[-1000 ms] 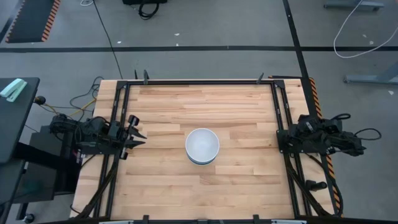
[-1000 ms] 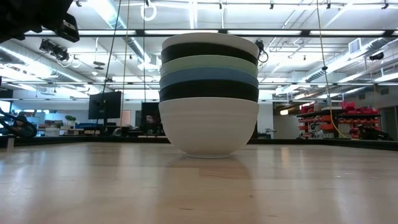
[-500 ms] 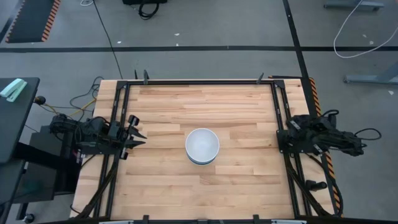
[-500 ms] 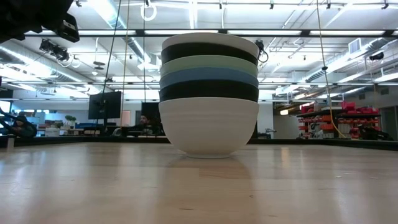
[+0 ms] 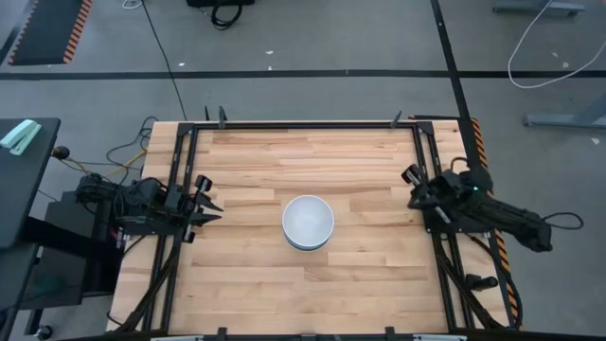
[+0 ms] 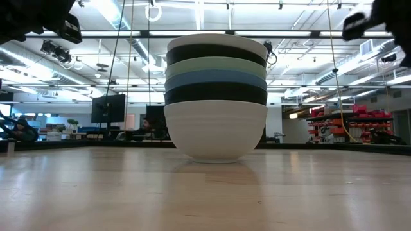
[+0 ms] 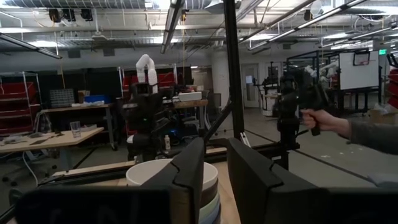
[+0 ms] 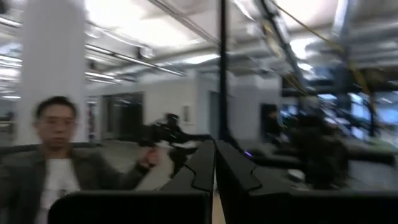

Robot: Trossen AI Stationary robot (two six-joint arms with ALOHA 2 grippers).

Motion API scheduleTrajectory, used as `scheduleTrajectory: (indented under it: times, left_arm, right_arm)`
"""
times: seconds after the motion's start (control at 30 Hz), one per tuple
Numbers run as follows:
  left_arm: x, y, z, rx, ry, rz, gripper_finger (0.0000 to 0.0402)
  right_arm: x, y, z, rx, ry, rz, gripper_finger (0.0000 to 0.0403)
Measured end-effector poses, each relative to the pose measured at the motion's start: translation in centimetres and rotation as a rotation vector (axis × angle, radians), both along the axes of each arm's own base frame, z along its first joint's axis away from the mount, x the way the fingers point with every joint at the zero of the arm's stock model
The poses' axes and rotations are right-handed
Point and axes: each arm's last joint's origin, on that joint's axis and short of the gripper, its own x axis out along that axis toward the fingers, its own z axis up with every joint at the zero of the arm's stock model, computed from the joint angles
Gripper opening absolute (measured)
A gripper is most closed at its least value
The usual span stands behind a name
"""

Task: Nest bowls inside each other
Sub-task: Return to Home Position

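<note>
The stack of bowls (image 5: pixel 308 223) stands upright in the middle of the wooden table (image 5: pixel 360 284), all six nested. From the bottom up it goes lower white bowl (image 6: pixel 216 128), lower black bowl (image 6: pixel 216 94), blue bowl (image 6: pixel 216 79), mint green bowl (image 6: pixel 216 66), upper black bowl (image 6: pixel 216 52) and upper white bowl (image 6: pixel 216 40), whose rim sits level.

The nesting looks finished to me, so only parking the arms is left. The left gripper (image 5: pixel 212 210) hangs well to the left of the stack, at the table's edge, pointing at it. Its fingers are a little apart and hold nothing. The right gripper (image 5: pixel 413 188) is well to the right of the stack, by the frame rail, with its fingers drawn nearly together on nothing.

To finish well, I'd keep each arm on its own side of the stack and fold it outward, never across the middle. That tower is tall and smooth, and a brushed rim could tip it. A person (image 8: pixel 59 162) stands beyond the table.
</note>
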Motion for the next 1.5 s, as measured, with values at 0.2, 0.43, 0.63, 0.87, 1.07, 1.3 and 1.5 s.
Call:
scheduleTrajectory:
  times: [0.2, 0.43, 0.63, 0.87, 1.07, 1.3, 1.5]
  left_arm:
    - [0.0, 0.0, 0.0, 0.000, 0.000, 0.000, 0.0085]
    - [0.0, 0.0, 0.0, 0.000, 0.000, 0.000, 0.0082]
    - [0.0, 0.0, 0.0, 0.007, -0.002, 0.002, 0.0079]
    - [0.0, 0.0, 0.0, 0.008, -0.002, 0.002, 0.0088]
    - [0.0, 0.0, 0.0, 0.008, -0.002, 0.002, 0.0086]
    - [0.0, 0.0, 0.0, 0.019, -0.005, 0.006, 0.0078]
    - [0.0, 0.2, 0.0, 0.020, -0.003, 0.066, 0.0084]
  right_arm:
    - [0.4, -1.1, -0.7, 0.037, 0.055, -0.164, 0.0023]
    - [0.4, -1.7, -1.2, 0.042, 0.089, -0.245, 0.0023]
    - [0.4, -1.7, -1.2, 0.096, 0.111, -0.232, 0.0023]
    - [0.6, -2.7, -1.3, 0.251, 0.091, -0.484, 0.0023]
    - [0.4, -3.7, -1.5, 0.375, 0.036, -0.797, 0.0023]
    - [0.4, -3.8, -1.5, 0.339, 0.027, -0.843, 0.0023]
    - [0.6, -4.1, -2.6, 0.289, 0.137, -0.958, 0.0023]
